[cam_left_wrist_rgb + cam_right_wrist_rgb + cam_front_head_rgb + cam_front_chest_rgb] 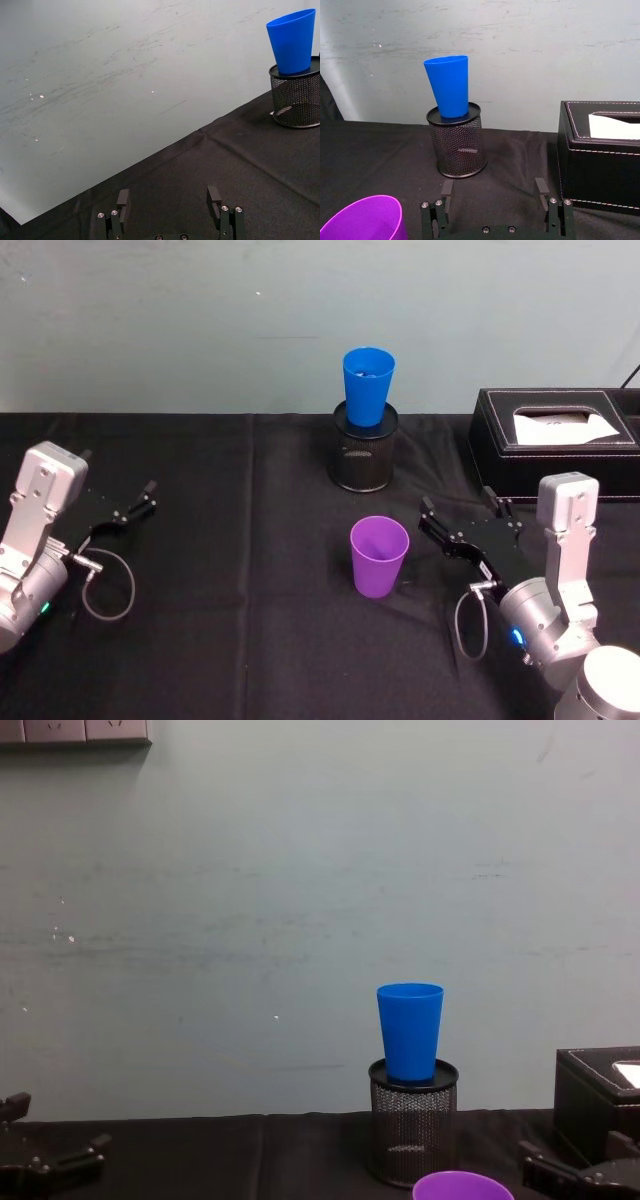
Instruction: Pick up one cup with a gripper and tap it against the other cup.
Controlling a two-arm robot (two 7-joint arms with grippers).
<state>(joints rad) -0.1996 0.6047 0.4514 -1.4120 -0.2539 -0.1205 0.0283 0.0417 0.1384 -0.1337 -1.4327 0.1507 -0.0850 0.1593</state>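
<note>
The purple plastic tapered tumbler (379,556) stands upright on the black-draped desk (240,640), rim up, near my edge. My right hand (455,525) sits just beside it on its right, fingers spread wide and holding nothing, pointing past it rather than at it. My left hand (135,505) rests well apart, also open and empty. Farther back, the bright blue plastic tumbler (367,386) sits on a black wire-mesh pen holder (364,452). I judge the right arm nearer.
</note>
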